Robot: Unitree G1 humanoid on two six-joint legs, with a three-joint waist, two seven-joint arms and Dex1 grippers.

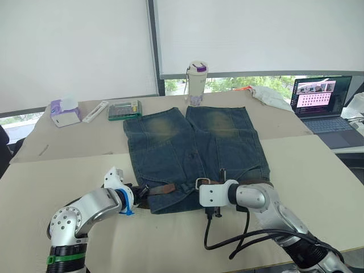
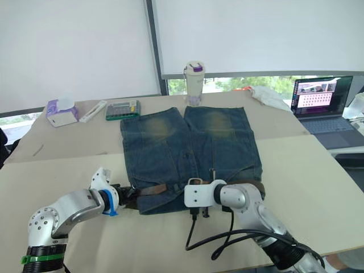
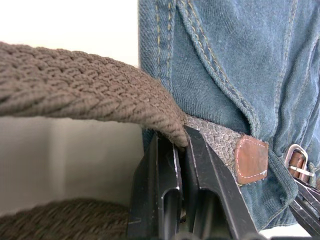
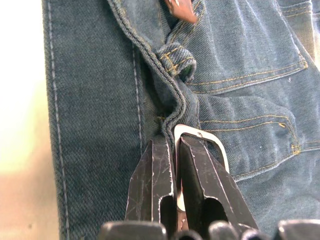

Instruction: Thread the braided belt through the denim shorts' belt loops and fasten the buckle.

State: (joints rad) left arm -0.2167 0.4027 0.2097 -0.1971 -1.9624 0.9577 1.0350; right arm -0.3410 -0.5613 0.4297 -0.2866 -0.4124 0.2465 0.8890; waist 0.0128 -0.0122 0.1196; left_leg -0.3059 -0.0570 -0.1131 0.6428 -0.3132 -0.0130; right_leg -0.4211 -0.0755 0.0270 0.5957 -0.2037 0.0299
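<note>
White blinds and a strip of window back the beige surface (image 1: 318,170) where the denim shorts (image 1: 193,148) lie flat, legs pointing away from me and waistband at the near edge. Much of the braided belt (image 3: 90,95) is hidden: from the head views I see just short brown stretches along the waistband, with both ends of it showing between my wrists. One of the belt loops (image 4: 175,60) shows in my right wrist view as a small bunched denim strip; the others I cannot make out. The buckle (image 4: 202,142) is half covered by my own fingers.

Bare surface lies open on either side of the shorts and in front of the waistband, where black cables (image 1: 239,242) trail. A tissue box (image 1: 63,111), a flat case (image 1: 124,110) and a bottle (image 1: 196,83) sit beyond the legs, well apart from the belt; a laptop (image 1: 324,102) stands at the far right.

Both forearms lie low, reaching inward toward the waistband. My left gripper (image 3: 181,150) is closed on the braided strap at the shorts' left edge. My right gripper (image 4: 175,150) is pinched on the silver buckle frame near the middle of the waistband.
</note>
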